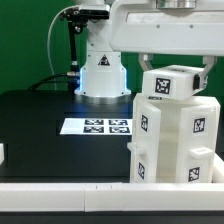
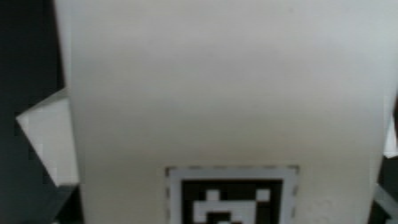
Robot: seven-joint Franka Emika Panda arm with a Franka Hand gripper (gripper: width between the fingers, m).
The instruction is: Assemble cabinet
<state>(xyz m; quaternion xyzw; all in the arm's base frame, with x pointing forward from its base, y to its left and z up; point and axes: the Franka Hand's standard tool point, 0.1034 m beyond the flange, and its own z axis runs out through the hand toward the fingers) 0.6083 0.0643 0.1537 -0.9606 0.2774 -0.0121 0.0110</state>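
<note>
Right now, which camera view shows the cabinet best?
The exterior view: there the cabinet shows as a tagged white boxy body standing at that view's right, under the gripper. The wrist view shows only one close white panel with one tag.

Arm: white glossy housing w/ rounded edges, light grey underside, dark seam btwn shells. Base at table's far edge: white, conical, w/ faint blue glow at mid-height and a grey ring at the bottom. Black cables run down beside the base. Gripper: light grey fingers show under the white body. Wrist view: no robot parts clear.
</note>
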